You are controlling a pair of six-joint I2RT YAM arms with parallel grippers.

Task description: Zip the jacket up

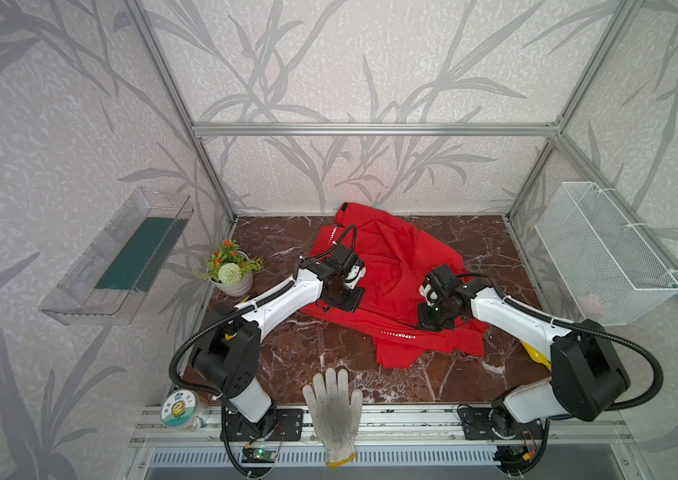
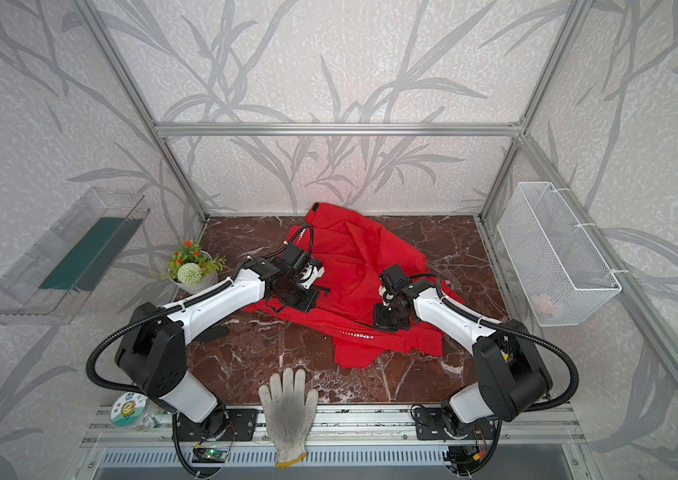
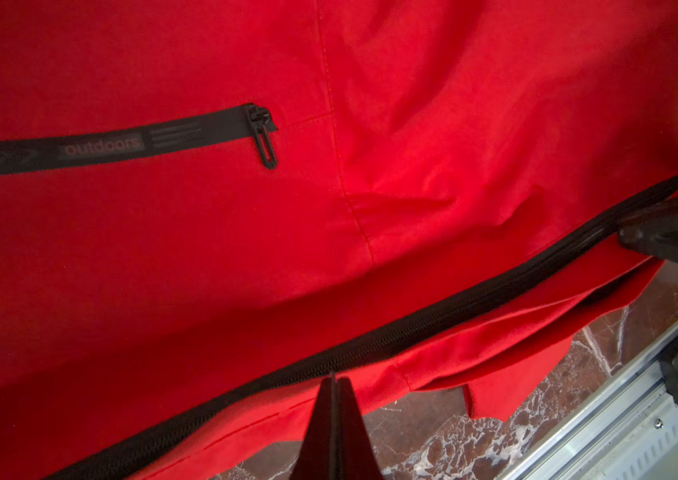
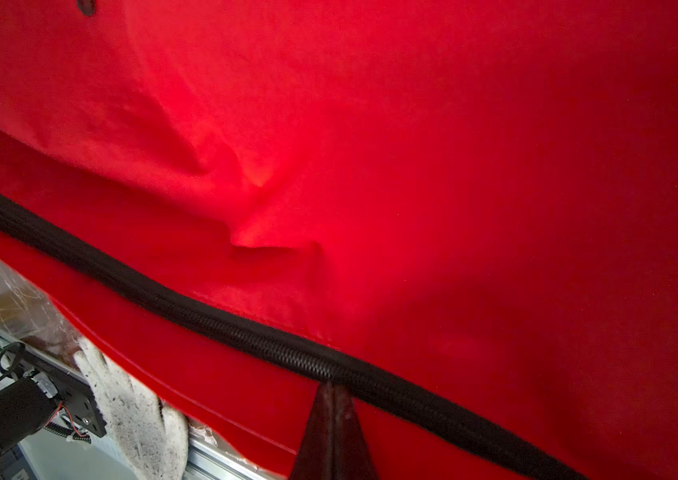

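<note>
The red jacket [image 1: 395, 266] [image 2: 353, 257] lies crumpled across the middle of the marble table. Its black front zipper [image 3: 412, 324] [image 4: 204, 316] runs taut between my two grippers, and that edge is raised off the table. My left gripper [image 3: 334, 376] [image 1: 345, 301] is shut, its tips pinching the zipper's edge. My right gripper [image 4: 331, 384] [image 1: 437, 320] is also shut on the zipper tape further along, and its fingers [image 3: 636, 232] show in the left wrist view. A black pocket zipper [image 3: 121, 143] marked "outdoors" is closed, with its pull [image 3: 265, 143] hanging free.
A white knit glove [image 1: 335, 411] lies over the table's front edge. A potted plant [image 1: 231, 268] stands at the left, and something yellow [image 1: 536, 353] peeks out under the right arm. A wire basket [image 1: 603, 253] hangs on the right wall and a clear tray [image 1: 121, 257] on the left.
</note>
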